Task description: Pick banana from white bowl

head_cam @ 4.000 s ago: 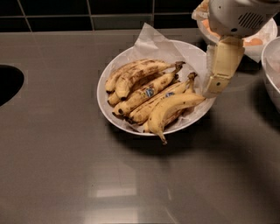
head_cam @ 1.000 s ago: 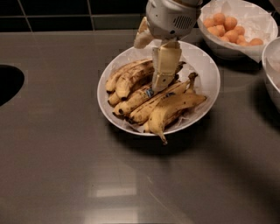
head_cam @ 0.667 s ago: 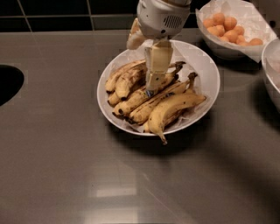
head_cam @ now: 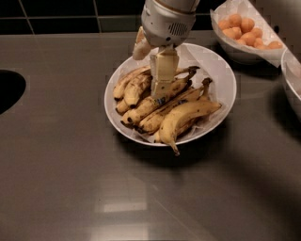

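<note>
Dark grey counter (head_cam: 70, 179), smooth, dull sheen; glossy black tiles (head_cam: 56, 14) along far edge. At centre: white bowl (head_cam: 226, 80), wide, shallow, round, glazed, lined with crinkled white paper (head_cam: 200, 52). Inside white bowl: heap of ripe bananas (head_cam: 188, 115), yellow skins heavily brown-speckled, stems blackened, laid roughly parallel; one curved fruit at near rim, stem tip overhanging. Directly above white bowl: gripper (head_cam: 161, 89), white vented housing over blunt cream tip, lowered onto middle banana (head_cam: 143, 107) beside blue sticker (head_cam: 163, 100). Not closed on it. Right-rear of white bowl: smaller, deeper bowl (head_cam: 244, 55), paper-lined, holding small round orange fruits (head_cam: 240, 28). Far left of white bowl: dark rounded cut-out (head_cam: 9, 89).
</note>
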Motion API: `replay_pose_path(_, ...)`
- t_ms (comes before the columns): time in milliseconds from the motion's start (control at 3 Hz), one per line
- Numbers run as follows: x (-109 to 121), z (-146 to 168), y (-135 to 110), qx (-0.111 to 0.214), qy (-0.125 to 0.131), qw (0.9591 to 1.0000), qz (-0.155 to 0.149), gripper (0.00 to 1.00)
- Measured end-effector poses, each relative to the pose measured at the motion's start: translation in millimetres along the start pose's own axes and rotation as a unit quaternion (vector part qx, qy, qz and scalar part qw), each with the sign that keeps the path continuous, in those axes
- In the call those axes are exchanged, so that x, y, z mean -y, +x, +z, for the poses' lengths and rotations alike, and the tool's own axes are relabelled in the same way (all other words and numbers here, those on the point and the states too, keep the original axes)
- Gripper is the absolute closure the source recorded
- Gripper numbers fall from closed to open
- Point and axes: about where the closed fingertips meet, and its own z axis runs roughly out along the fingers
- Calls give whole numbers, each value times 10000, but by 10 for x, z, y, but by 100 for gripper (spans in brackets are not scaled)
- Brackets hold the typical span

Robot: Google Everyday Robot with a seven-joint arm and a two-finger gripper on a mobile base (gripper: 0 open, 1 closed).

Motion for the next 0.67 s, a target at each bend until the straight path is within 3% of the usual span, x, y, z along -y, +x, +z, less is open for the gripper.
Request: replay_pose_path(667,-4,37,81,-107,-43,9999,102,34)
